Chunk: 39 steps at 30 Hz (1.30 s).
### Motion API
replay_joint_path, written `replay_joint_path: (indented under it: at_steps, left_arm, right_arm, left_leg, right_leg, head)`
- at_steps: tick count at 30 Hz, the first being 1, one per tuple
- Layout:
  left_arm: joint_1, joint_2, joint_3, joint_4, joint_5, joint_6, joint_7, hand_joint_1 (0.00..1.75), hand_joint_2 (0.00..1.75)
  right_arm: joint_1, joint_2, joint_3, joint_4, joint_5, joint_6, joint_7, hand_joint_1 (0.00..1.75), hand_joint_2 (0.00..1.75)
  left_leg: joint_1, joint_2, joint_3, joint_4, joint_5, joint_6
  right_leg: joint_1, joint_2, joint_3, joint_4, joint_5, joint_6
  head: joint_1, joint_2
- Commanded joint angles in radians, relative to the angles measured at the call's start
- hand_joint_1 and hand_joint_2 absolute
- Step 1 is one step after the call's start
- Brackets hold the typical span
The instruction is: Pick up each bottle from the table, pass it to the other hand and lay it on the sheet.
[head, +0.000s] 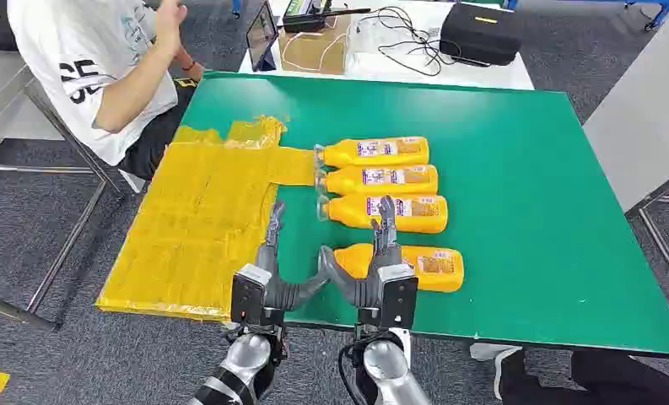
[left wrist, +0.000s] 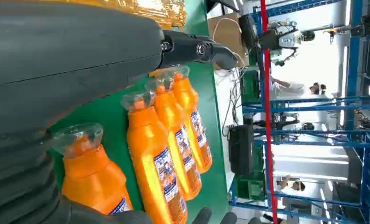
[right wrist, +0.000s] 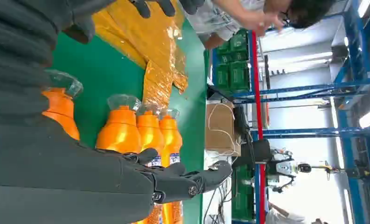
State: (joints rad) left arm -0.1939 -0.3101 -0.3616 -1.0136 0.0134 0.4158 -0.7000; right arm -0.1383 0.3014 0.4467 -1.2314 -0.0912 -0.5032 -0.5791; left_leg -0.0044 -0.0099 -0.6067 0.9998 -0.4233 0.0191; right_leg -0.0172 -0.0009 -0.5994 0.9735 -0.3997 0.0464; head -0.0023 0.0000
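While four orange bottles (head: pixel 398 211) lie in a row on the green table (head: pixel 525 169) beside the yellow sheet (head: pixel 196 228), left hand (head: pixel 267 270) and right hand (head: pixel 377 270) hover empty, fingers spread; grey carpet (head: pixel 27 211) surrounds, person (head: pixel 94 67) seated.

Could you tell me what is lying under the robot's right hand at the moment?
The nearest orange bottle lies on the green table beneath the right hand, whose fingers hide its neck; contact cannot be judged.
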Motion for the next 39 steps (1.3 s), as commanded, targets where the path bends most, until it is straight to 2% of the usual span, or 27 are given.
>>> replay_joint_path:
  at_steps: [1,11,12,20,27,31,33,39]
  left_arm:
    - [0.008,-0.011,-0.001,0.032,0.006,0.002,0.002,0.00,1.75]
    - [-0.006,-0.028,0.028,0.037,0.051,-0.011,0.002,0.00,1.75]
    - [-0.015,-0.028,0.033,0.054,0.083,-0.056,0.002,0.00,1.75]
    - [-0.015,-0.026,0.051,0.051,0.089,-0.043,0.002,0.00,1.75]
    - [-0.037,-0.023,0.065,0.098,0.088,-0.054,0.002,0.00,1.75]
    - [-0.041,-0.027,0.073,0.120,0.078,-0.061,0.002,0.00,1.75]
    - [-0.047,-0.020,0.069,0.129,0.089,-0.112,0.002,0.00,1.75]
    - [-0.036,-0.021,0.069,0.103,0.087,-0.132,0.002,0.00,1.75]
  right_arm:
    - [0.056,0.045,0.016,0.042,-0.004,-0.008,-0.005,0.00,1.75]
    - [0.064,0.022,-0.009,0.011,0.015,-0.022,0.007,0.00,1.75]
    - [0.060,0.015,-0.014,0.004,0.027,-0.032,0.010,0.00,1.75]
    - [0.049,-0.008,-0.023,0.001,0.070,-0.046,0.030,0.00,1.75]
    - [-0.016,-0.093,-0.069,0.097,0.249,-0.059,0.121,0.00,1.75]
    - [-0.032,-0.132,-0.114,0.147,0.420,-0.077,0.174,0.00,1.75]
    - [-0.028,-0.149,-0.130,0.136,0.478,-0.059,0.206,0.00,1.75]
    - [-0.029,-0.158,-0.149,0.137,0.517,-0.053,0.233,0.00,1.75]
  left_leg:
    - [0.001,0.002,0.007,-0.001,-0.003,-0.002]
    - [0.001,0.000,0.006,0.000,-0.003,-0.002]
    - [0.001,-0.001,0.004,-0.001,-0.001,-0.001]
    - [0.001,-0.001,0.004,-0.001,-0.001,-0.001]
    - [0.001,-0.002,0.006,-0.001,-0.002,-0.001]
    - [0.001,-0.002,0.005,-0.001,-0.001,-0.001]
    - [0.001,-0.001,0.004,-0.001,0.000,-0.001]
    - [0.001,0.000,0.005,0.000,-0.002,-0.001]
  right_leg:
    - [0.002,0.001,0.006,-0.001,-0.003,-0.003]
    - [0.002,-0.001,0.006,-0.001,-0.003,-0.002]
    - [0.001,-0.001,0.004,-0.001,-0.002,-0.002]
    - [0.001,-0.002,0.004,-0.001,-0.002,-0.002]
    - [0.002,-0.002,0.006,-0.002,-0.002,-0.002]
    - [0.001,-0.002,0.006,-0.002,-0.001,-0.001]
    - [0.001,-0.002,0.005,-0.002,-0.001,-0.001]
    - [0.001,0.000,0.006,-0.001,-0.002,-0.002]
  head:
    - [0.000,0.000]
    - [0.000,0.000]
    - [0.000,0.000]
    - [0.000,0.000]
    - [-0.001,0.000]
    - [0.000,0.000]
    - [0.000,0.000]
    - [-0.001,0.000]
